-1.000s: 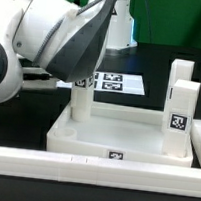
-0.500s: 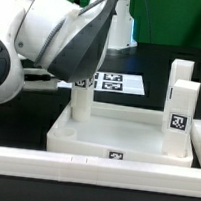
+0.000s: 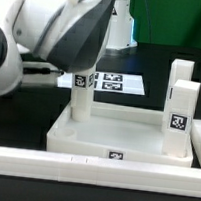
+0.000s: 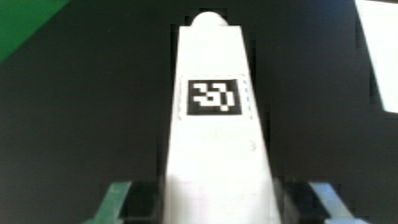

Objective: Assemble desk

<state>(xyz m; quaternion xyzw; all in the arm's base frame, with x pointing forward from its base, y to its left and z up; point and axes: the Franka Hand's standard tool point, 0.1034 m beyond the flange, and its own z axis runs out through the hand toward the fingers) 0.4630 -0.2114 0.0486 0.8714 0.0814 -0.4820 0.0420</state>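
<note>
The white tabletop [image 3: 124,141] lay on the black table [image 3: 16,120], its hollow side up, just behind a long white rail [image 3: 91,168]. Three white legs stood up from its corners. In the exterior view, the big white arm [image 3: 46,27] covered the top of the far-left leg [image 3: 80,101], so the gripper could not be seen there. Two more legs, one [image 3: 181,117] in front of the other [image 3: 179,75], stood on the exterior view's right. The marker board [image 3: 115,83] lay flat behind the tabletop.

The wrist view showed what the other could not. The gripper [image 4: 217,200] had its two fingers [image 4: 118,200] clamped on the sides of the leg, one on each side. A black and white tag [image 4: 215,97] sat on the leg's face.
</note>
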